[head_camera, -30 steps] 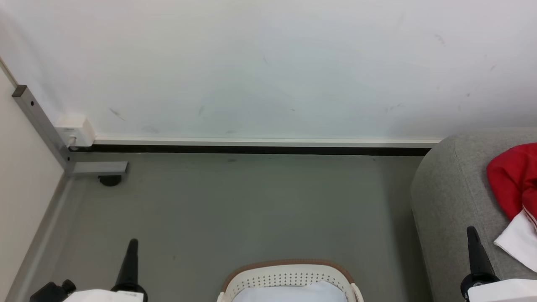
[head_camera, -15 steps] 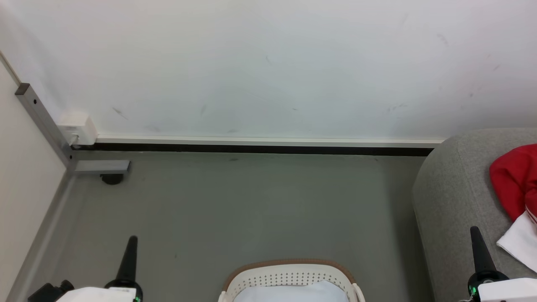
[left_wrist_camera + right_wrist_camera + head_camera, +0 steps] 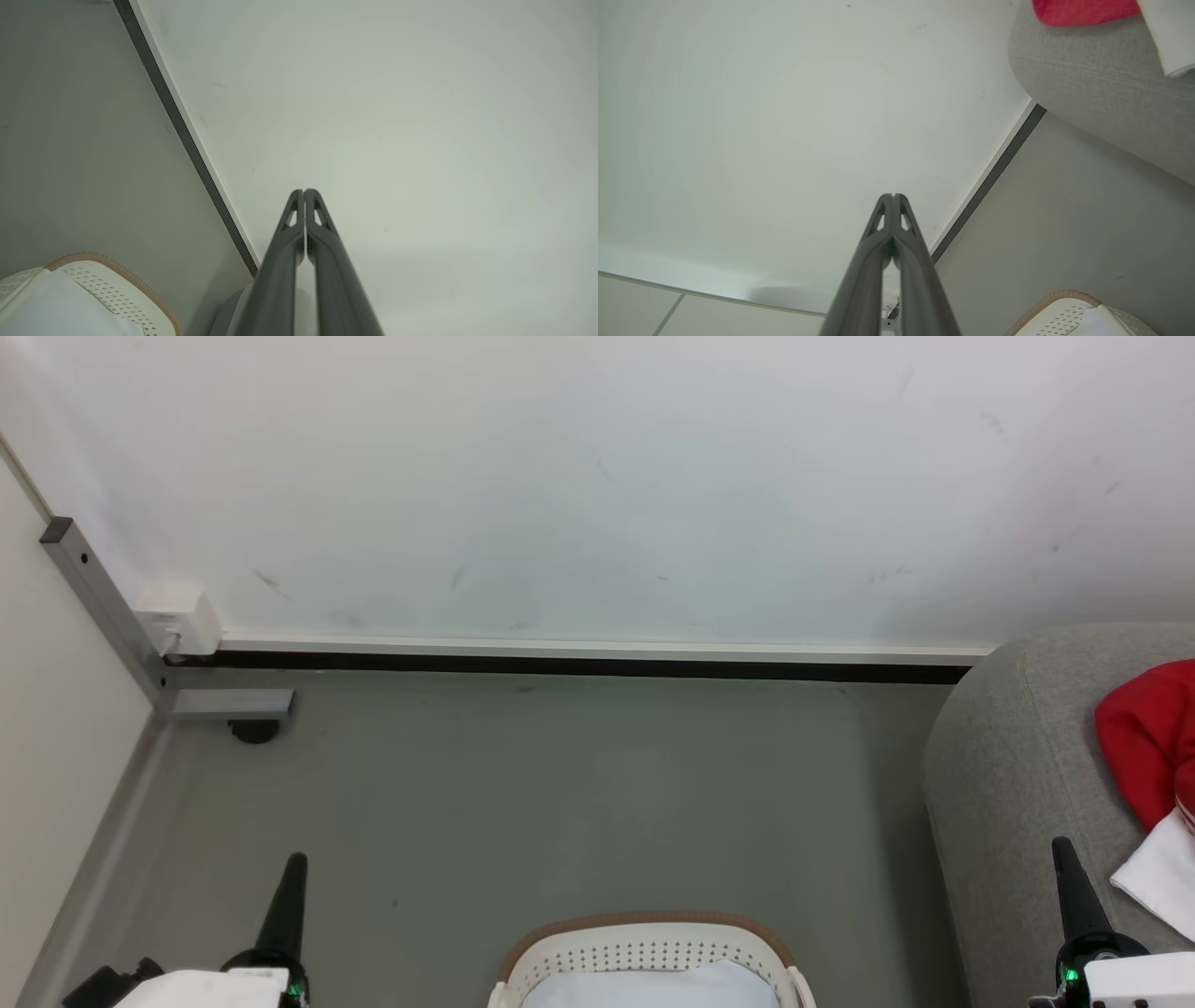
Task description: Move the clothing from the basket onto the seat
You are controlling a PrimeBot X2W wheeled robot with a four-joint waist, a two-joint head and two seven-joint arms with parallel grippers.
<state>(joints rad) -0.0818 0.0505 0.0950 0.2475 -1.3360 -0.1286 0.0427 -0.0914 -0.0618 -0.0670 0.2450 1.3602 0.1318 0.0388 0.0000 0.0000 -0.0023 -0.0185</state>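
Basket [image 3: 644,952] sits between closed left tool [image 3: 295,863] and closed right tool [image 3: 1062,851].

Head camera looks forward and down over the basket [image 3: 644,952] toward the wall [image 3: 597,476]. Both wrist cameras face that wall, each catching the basket's rim

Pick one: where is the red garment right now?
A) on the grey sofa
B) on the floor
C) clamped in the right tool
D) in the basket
A: the red garment lies on top of the grey sofa, next to a white piece, well apart from the basket.
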